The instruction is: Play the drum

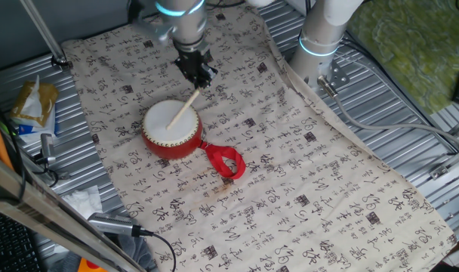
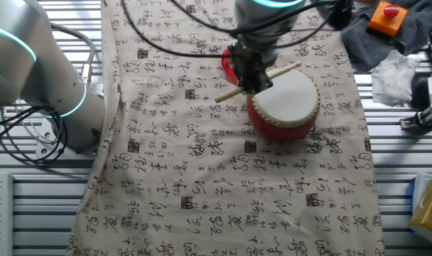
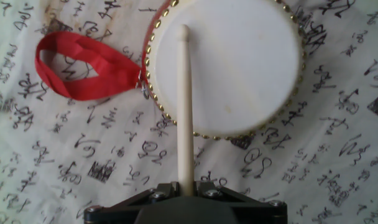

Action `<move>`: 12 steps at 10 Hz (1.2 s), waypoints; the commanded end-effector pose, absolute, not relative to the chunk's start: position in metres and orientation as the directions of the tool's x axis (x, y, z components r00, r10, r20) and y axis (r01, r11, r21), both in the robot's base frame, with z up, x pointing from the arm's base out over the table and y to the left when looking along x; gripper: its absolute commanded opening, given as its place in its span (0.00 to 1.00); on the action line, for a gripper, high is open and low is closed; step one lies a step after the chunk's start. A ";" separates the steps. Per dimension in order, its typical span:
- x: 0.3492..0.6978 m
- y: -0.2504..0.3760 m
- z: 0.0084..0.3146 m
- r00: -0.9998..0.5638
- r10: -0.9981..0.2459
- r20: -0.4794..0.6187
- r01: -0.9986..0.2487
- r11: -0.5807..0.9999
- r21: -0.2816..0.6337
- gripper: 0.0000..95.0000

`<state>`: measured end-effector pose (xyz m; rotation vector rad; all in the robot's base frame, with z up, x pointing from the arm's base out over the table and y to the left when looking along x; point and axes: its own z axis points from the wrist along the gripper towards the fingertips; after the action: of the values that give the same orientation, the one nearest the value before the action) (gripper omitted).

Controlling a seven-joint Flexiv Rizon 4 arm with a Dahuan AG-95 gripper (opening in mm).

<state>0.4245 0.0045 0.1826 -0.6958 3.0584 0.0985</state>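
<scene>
The drum (image 1: 171,128) is small and round with a red body, white skin and gold studs. It sits on the printed cloth, with its red ribbon loop (image 1: 226,162) lying beside it. It also shows in the other fixed view (image 2: 287,103) and in the hand view (image 3: 229,65). My gripper (image 1: 200,78) is shut on a thin light wooden stick (image 1: 184,109) at the drum's far edge. In the hand view the stick (image 3: 186,106) runs from the jaws out over the skin, and its tip lies over the left part of the skin. Whether it touches the skin I cannot tell.
A white cloth with black characters (image 1: 290,181) covers the table. My own arm's base (image 1: 320,38) stands at the back right. Packets (image 1: 33,106) and cables lie off the cloth at the left. A grey cloth with an orange box (image 2: 386,18) lies at the front left.
</scene>
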 end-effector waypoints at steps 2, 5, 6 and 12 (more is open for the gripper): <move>0.428 0.024 0.191 -0.940 -0.334 -0.071 -0.339 0.937 0.080 0.00; 0.437 0.063 0.193 -0.960 -0.274 -0.057 -0.278 0.957 0.079 0.00; 0.443 0.078 0.193 -0.966 -0.251 -0.056 -0.255 0.964 0.081 0.00; 0.461 0.173 0.178 -0.991 -0.126 -0.047 -0.129 0.989 0.068 0.00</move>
<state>0.4611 0.1734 0.1783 -0.2003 3.0912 0.1120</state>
